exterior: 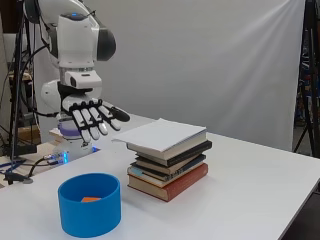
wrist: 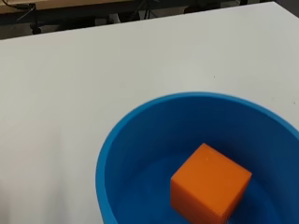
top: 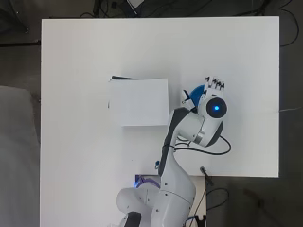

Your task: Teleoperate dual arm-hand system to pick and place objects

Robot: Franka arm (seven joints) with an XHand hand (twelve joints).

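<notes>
Your black-and-white robot hand (exterior: pixel 95 119) hovers, fingers spread and empty, above the round blue plastic bowl (exterior: pixel 90 204), where the orange cube (wrist: pixel 210 183) lies. Drop carelessly and you may knock the bowl toward the stacked hardcover books (exterior: pixel 167 165).

A white backdrop curtain (exterior: pixel 225 65) hangs behind the white table (exterior: pixel 260 180).

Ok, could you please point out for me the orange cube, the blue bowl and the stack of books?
orange cube (wrist: pixel 210 186): wrist view, on its top face.
blue bowl (exterior: pixel 90 212): side view, on its outer wall.
stack of books (exterior: pixel 167 170): side view, on the spines in the middle of the pile.
</notes>
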